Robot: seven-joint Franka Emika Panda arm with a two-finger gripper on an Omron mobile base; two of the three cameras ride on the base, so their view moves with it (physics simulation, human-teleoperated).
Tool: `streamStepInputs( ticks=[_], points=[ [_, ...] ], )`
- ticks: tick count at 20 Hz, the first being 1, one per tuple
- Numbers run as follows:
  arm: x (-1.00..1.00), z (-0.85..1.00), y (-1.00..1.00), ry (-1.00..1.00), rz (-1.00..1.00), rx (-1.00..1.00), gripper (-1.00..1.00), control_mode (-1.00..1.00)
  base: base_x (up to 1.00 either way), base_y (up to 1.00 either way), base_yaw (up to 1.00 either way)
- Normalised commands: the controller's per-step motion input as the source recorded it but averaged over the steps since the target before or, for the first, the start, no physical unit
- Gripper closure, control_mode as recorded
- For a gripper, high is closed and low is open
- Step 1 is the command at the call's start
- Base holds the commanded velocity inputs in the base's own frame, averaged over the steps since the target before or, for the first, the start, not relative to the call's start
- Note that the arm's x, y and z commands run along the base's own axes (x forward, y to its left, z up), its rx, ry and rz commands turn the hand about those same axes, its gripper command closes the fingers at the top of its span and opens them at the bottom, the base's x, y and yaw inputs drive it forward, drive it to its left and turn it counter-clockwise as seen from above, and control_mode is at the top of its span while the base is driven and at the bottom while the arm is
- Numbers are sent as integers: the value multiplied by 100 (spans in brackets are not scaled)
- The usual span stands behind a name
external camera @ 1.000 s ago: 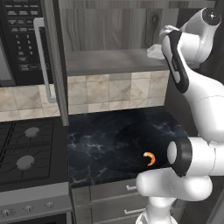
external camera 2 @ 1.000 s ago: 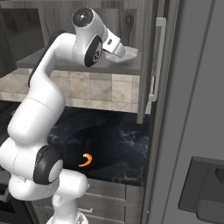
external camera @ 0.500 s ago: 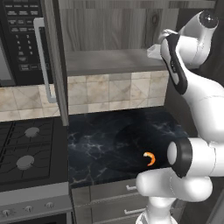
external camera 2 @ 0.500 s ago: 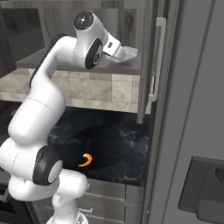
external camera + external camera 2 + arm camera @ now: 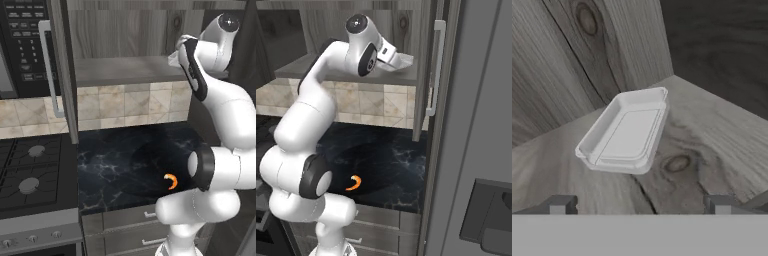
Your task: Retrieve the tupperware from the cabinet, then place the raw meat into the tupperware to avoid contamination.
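On cabinet (image 5: 125,70) shelf, unlabeled tupperware (image 5: 626,131) sits just ahead of spread, empty claw (image 5: 639,204).

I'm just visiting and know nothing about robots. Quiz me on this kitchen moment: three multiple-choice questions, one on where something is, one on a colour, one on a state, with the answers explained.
1. Where is the tupperware?
A. on the cabinet shelf
B. on the stove
C. on the dark counter

2. What colour is the raw meat?
A. green
B. orange
C. blue

3. How is the gripper?
A. shut on the container
B. shut on nothing
C. open, holding nothing

Answers:
1. A, since the hand view shows the container resting on the wood-grain shelf in the cabinet's corner.
2. B, as the small crescent on the black counter is orange.
3. C, because the two fingertips stand wide apart short of the container, touching nothing.
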Motion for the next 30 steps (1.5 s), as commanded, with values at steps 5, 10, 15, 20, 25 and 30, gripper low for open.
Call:
streamStepInputs(
  ticks=[5, 10, 15, 20, 25, 30],
  points=[
    [43, 0, -16, 4, 0, 1, -100, -100, 0, 0, 0],
    [38, -2, -20, 3, 0, 0, -100, -100, 0, 0, 0],
    [31, -6, -18, 2, 0, 0, -100, -100, 0, 0, 0],
    [30, -14, -14, 3, 0, 0, -100, -100, 0, 0, 0],
    [28, -19, -15, 2, 0, 0, -100, -100, 0, 0, 0],
    [27, -20, -15, 0, 0, 0, -100, -100, 0, 0, 0]
  ],
)
